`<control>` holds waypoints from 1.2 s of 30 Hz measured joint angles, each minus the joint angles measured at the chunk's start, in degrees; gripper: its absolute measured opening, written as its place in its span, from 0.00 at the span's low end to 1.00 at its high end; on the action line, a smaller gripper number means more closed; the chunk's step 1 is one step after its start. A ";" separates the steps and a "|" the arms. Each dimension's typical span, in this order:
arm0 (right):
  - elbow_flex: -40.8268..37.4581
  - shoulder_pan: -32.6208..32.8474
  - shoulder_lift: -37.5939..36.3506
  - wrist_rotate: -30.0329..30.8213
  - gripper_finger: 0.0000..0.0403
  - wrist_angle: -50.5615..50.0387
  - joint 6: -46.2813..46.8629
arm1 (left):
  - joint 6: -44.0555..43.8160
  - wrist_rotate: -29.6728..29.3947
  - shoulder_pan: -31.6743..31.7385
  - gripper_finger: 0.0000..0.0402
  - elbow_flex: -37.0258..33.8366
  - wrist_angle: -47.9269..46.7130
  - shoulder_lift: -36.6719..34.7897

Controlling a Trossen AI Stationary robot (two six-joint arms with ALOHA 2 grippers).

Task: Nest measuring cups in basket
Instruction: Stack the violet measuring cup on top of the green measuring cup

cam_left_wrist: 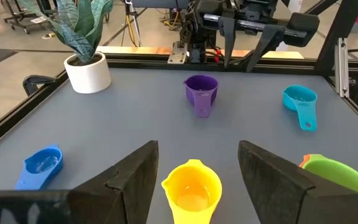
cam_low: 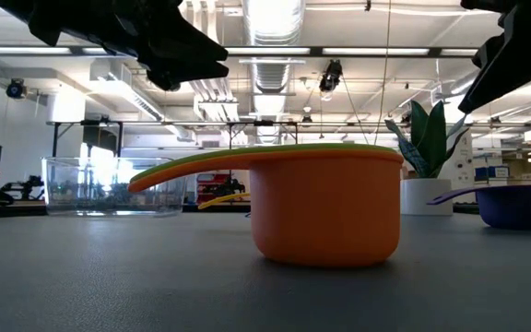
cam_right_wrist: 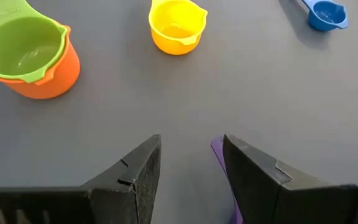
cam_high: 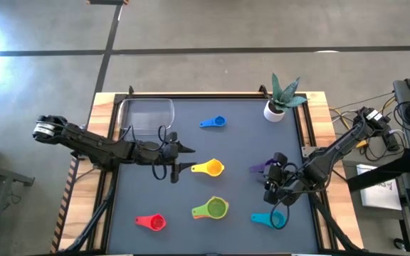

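The purple cup (cam_right_wrist: 224, 168) mostly hides behind the right gripper's finger (cam_right_wrist: 272, 180). The red cup (cam_high: 153, 222) is easy to see in the high view.

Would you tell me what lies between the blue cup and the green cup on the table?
The yellow cup lies between the blue cup and the green cup, as the high view shows.

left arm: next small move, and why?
Probably lower the open left gripper onto the yellow cup and close. In its wrist view the cup sits between the spread fingers, ungrasped. The green cup is already nested in the orange cup, but the clear basket holds no cups. The right gripper hovers by the purple cup.
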 joint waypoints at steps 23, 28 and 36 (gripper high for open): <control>0.00 0.00 0.02 0.11 0.40 0.06 -0.08 | -0.22 0.00 0.00 0.51 0.00 -0.08 0.00; -0.22 0.00 0.02 1.37 0.41 0.17 -0.14 | -0.22 0.01 0.00 0.51 0.00 -0.10 0.00; -0.92 0.00 0.07 1.66 0.41 -0.22 -1.06 | -0.22 0.00 0.00 0.51 0.00 -0.10 0.00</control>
